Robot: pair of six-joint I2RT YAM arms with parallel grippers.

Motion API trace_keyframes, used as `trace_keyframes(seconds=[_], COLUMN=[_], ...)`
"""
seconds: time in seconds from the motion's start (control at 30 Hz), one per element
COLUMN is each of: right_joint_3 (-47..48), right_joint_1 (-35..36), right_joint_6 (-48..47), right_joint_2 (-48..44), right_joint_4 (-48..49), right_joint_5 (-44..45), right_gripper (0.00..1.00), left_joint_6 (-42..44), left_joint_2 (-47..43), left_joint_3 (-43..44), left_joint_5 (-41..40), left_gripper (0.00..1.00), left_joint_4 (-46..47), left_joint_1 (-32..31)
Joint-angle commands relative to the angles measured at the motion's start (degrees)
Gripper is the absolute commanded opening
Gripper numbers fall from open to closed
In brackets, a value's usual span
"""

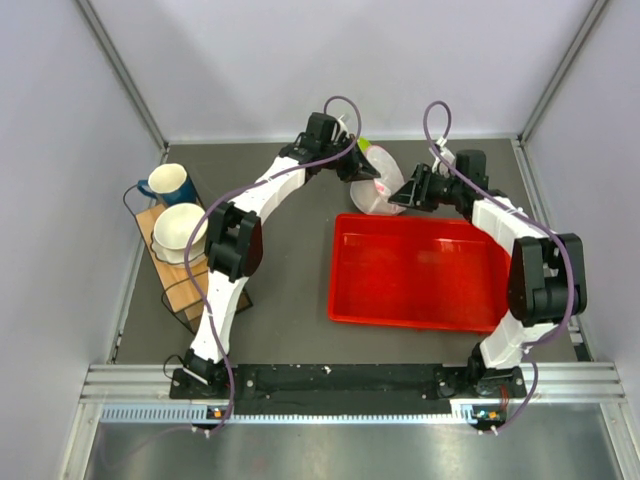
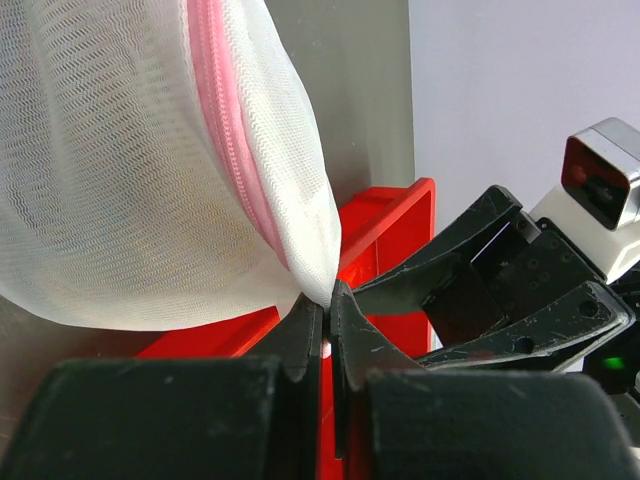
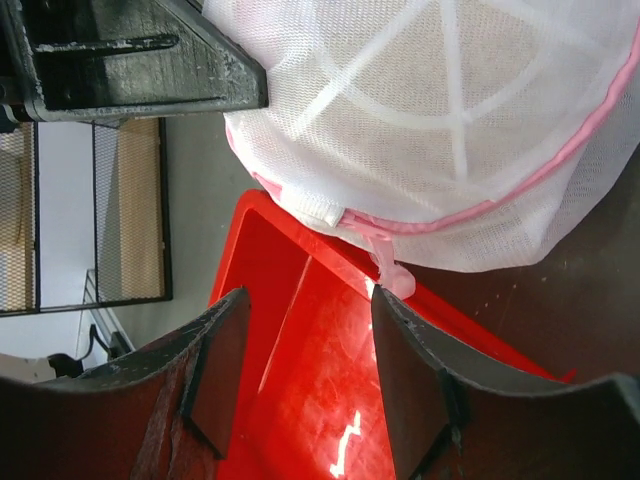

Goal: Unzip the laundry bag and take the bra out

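Note:
The laundry bag (image 1: 382, 184) is a round white mesh pouch with pink zipper trim, held just beyond the red tray's far edge. My left gripper (image 2: 327, 300) is shut on a pinch of the bag's mesh (image 2: 150, 170) at its lower edge. My right gripper (image 3: 305, 305) is open just below the bag (image 3: 450, 130), with the pink zipper pull (image 3: 392, 275) hanging right at the tip of one finger (image 3: 405, 350), not clamped. A tan shade shows faintly through the mesh. The bra itself is hidden inside.
The red tray (image 1: 418, 272) lies under and in front of both grippers. A blue mug (image 1: 168, 183) and a white bowl (image 1: 181, 231) stand on a wooden stand at the left. A sliver of lime-green (image 1: 364, 145) shows behind the bag.

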Motion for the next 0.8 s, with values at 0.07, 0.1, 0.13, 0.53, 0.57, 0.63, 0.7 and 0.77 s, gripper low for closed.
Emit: trace_keyframes(seconds=[0.07,0.1,0.13,0.53,0.57,0.63,0.7,0.77], right_joint_3=[2.3,2.4,1.9,3.8,4.0,4.7,5.1,5.3], right_joint_1=[0.2,0.2,0.4,0.3,0.2,0.2,0.1,0.1], right_joint_6=[1.3,1.5,2.2,2.2,2.5,3.1,3.4,4.0], right_joint_2=[1.0,1.1,0.9,3.8,5.3,6.5,7.4,7.8], right_joint_4=[3.9,5.3,6.1,7.2,7.7,8.1,8.6,9.8], right_joint_5=[-4.6,-5.5,-6.1,-4.3,-4.9,-5.5,-5.7,-5.9], right_gripper=[0.52,0.52,0.52,0.52,0.52,0.52,0.52,0.52], left_joint_6=[0.0,0.0,-0.1,-0.2,-0.1,-0.2,-0.3,-0.2], left_joint_2=[-1.9,-1.9,-1.9,-1.9,-1.8,-1.8,-1.8,-1.7], left_joint_3=[-0.1,0.0,0.1,0.1,0.1,0.0,-0.1,-0.1], left_joint_5=[1.0,1.0,1.1,2.5,2.8,2.9,3.1,3.2], left_gripper=[0.0,0.0,0.0,0.0,0.0,0.0,0.0,0.0], left_joint_4=[3.2,3.2,3.2,4.0,4.1,4.1,4.1,4.2], left_joint_1=[0.6,0.6,0.6,0.6,0.6,0.6,0.6,0.6])
